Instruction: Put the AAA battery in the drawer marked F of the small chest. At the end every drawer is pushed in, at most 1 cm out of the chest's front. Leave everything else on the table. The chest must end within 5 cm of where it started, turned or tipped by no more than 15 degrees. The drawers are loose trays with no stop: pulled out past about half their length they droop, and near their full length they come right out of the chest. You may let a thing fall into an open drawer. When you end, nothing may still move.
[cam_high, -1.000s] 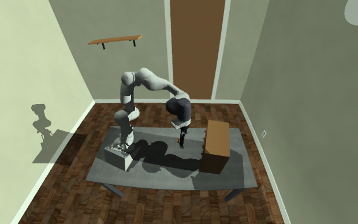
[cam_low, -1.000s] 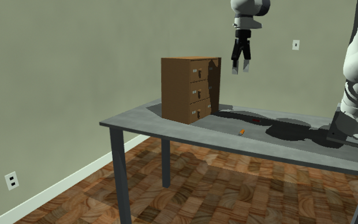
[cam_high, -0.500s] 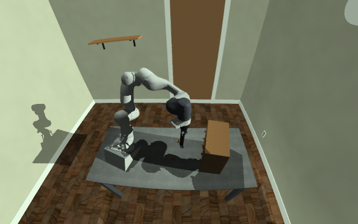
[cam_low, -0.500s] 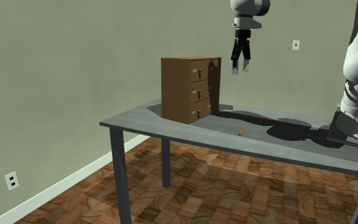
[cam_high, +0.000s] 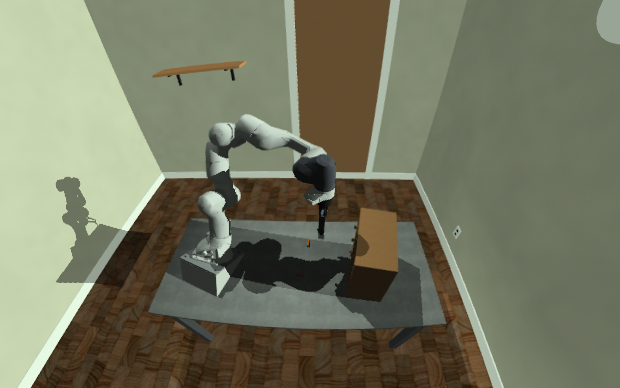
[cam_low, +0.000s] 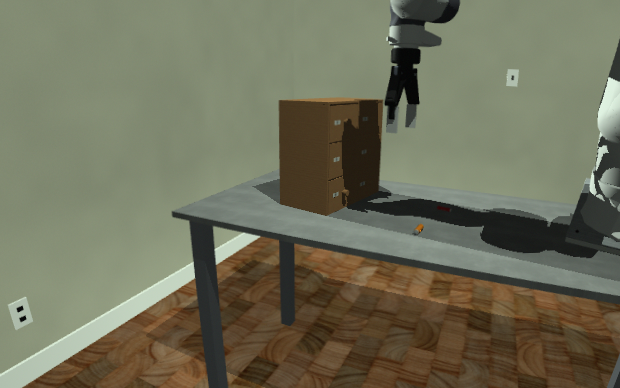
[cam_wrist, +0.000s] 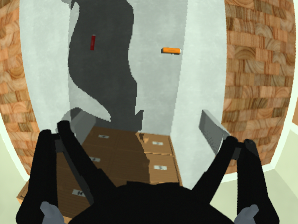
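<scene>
Grey and broad, the table (cam_high: 280, 310) stood on a wood-block floor (cam_high: 125, 350). At its right end sat the small chest (cam_high: 377, 250), every drawer pushed in. Just in front of the chest's upper drawers hung the gripper (cam_low: 401, 122), fingers spread wide, holding nothing. Toward the table's far edge lay the AAA battery (cam_low: 419, 229), well apart from a small red thing (cam_low: 443, 208).
</scene>
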